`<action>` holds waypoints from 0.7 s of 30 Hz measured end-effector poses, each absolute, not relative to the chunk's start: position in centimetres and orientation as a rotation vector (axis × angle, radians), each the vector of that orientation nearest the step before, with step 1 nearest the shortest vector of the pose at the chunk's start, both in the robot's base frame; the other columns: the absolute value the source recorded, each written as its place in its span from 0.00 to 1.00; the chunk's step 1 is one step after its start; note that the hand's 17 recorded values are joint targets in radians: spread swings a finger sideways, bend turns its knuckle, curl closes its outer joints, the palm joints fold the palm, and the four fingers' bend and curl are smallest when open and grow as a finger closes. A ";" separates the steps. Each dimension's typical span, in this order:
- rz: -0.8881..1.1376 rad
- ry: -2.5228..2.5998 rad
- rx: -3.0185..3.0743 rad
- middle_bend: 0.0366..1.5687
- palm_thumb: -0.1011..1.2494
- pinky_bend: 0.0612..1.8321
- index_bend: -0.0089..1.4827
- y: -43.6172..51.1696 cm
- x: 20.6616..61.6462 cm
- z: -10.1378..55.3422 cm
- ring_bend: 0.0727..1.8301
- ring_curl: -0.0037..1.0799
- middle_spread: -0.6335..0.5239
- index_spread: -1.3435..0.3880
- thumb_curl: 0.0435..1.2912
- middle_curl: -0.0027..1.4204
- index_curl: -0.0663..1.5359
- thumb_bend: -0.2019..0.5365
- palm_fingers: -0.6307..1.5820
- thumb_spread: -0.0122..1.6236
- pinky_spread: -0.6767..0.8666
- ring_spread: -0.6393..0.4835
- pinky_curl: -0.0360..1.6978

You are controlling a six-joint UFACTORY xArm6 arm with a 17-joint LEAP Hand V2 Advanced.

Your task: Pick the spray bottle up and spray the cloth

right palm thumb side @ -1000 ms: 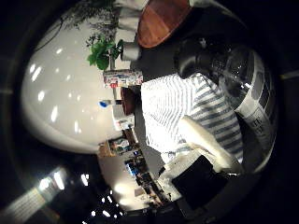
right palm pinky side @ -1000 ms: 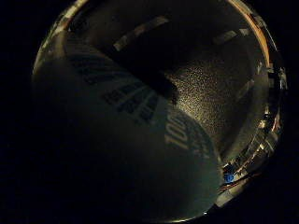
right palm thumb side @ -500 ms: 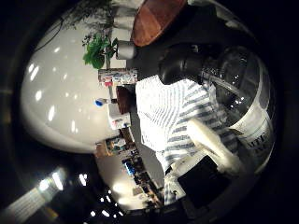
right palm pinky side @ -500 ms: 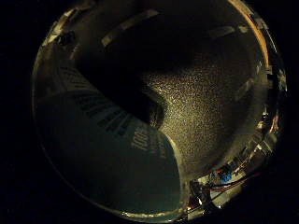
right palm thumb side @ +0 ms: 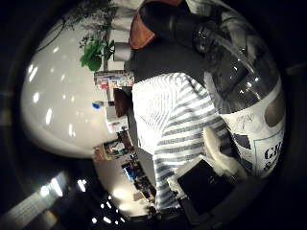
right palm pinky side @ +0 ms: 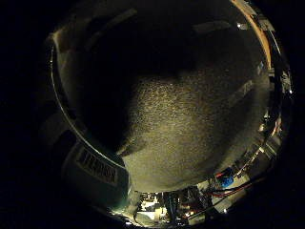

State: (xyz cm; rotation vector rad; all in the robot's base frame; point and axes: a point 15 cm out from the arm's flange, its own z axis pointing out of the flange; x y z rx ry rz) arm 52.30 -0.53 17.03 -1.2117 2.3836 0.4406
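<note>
The clear spray bottle (right palm thumb side: pixel 245 91), with a black nozzle and a printed label, stands close to my palm and fills one side of the right thumb side palm view. The striped cloth (right palm thumb side: pixel 173 120) lies on the dark table right beside it. One white finger (right palm thumb side: pixel 223 153) of my right hand (right palm thumb side: pixel 213 168) reaches out, relaxed, next to the bottle's label and is not curled round it. In the right little finger side palm view, the bottle's lower body and label (right palm pinky side: pixel 95 167) sit at the edge over the speckled dark table (right palm pinky side: pixel 181 105).
A brown bowl-like thing (right palm thumb side: pixel 144 29), a green plant (right palm thumb side: pixel 94 53) and small boxes (right palm thumb side: pixel 117 96) stand on the table beyond the cloth. Room clutter shows past the table edge (right palm pinky side: pixel 224 181).
The camera has moved along the bottle. The bottle has grown in the thumb side view and shrunk to the edge of the little finger side view. The cloth looks slightly larger.
</note>
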 end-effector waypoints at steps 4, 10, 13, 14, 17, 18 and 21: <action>0.420 2.382 -1.206 0.59 0.87 0.63 0.51 -0.9 52.6 17.2 0.74 0.77 0.20 0.51 0.53 0.72 0.54 0.26 0.46 0.44 0.20 0.25 0.59; 0.407 2.377 -1.204 0.69 0.90 0.67 0.60 -1.0 52.7 17.5 0.82 0.85 0.18 0.49 0.52 0.82 0.65 0.26 0.39 0.53 0.21 0.26 0.70; 0.406 2.376 -1.200 0.71 0.90 0.68 0.62 -1.1 52.8 17.6 0.85 0.86 0.17 0.49 0.52 0.84 0.69 0.25 0.37 0.55 0.21 0.26 0.74; 0.404 2.376 -1.199 0.72 0.90 0.68 0.63 -1.1 52.8 17.7 0.86 0.87 0.17 0.49 0.51 0.85 0.70 0.25 0.37 0.55 0.21 0.26 0.75; 0.401 2.376 -1.196 0.73 0.90 0.68 0.63 -1.3 52.8 17.7 0.87 0.88 0.17 0.49 0.51 0.86 0.72 0.25 0.36 0.56 0.22 0.26 0.77; 0.400 2.377 -1.195 0.74 0.90 0.68 0.63 -1.4 52.7 17.7 0.87 0.88 0.17 0.49 0.51 0.87 0.73 0.25 0.36 0.56 0.22 0.27 0.78; 0.399 2.377 -1.193 0.76 0.90 0.68 0.63 -1.5 52.7 17.8 0.88 0.88 0.17 0.49 0.51 0.87 0.74 0.25 0.35 0.57 0.22 0.27 0.79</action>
